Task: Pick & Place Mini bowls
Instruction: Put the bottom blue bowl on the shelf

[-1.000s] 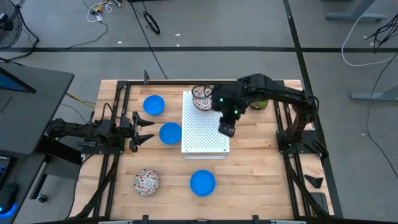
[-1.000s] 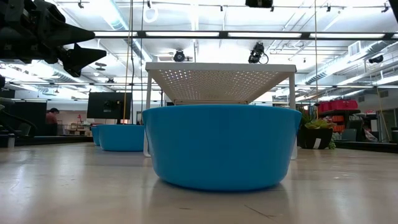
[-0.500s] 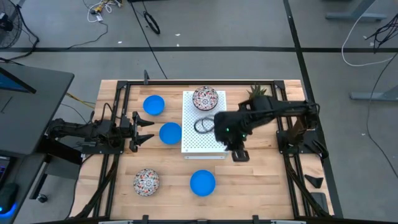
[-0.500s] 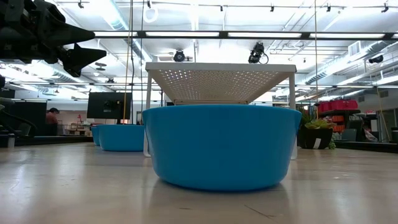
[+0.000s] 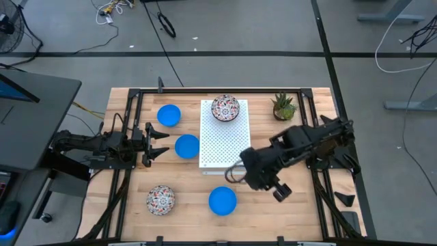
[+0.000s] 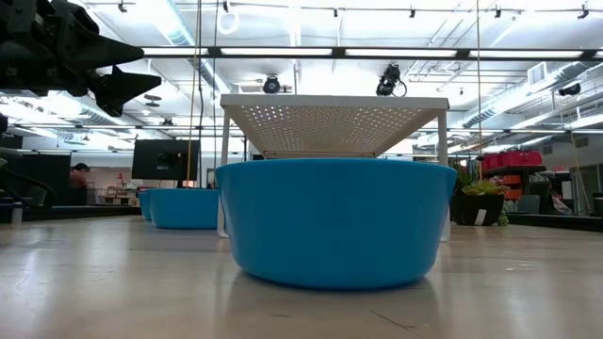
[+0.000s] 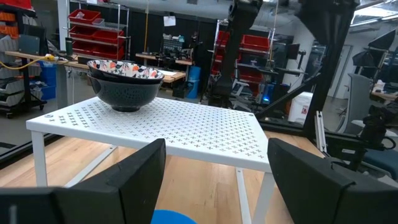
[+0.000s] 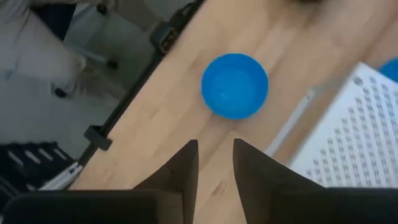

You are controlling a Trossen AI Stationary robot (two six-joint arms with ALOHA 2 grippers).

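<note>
Right pincer (image 5: 237,173) had left patterned bowl (image 5: 225,108) on white board (image 5: 224,147) at 12 o'clock, swung toward 6 o'clock. Fingers (image 8: 180,171) slightly apart, empty, high to the right of blue bowl (image 5: 222,200) on counter (image 5: 287,208). Likely next pick. Left pincer (image 5: 162,143) waited at 9 o'clock, wide open, empty.

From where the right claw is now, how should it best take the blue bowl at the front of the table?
Grip the rim of the blue bowl, coming from above. It sits upright and open, so one finger could go inside the wall, one outside. The right claw is beside it.
</note>
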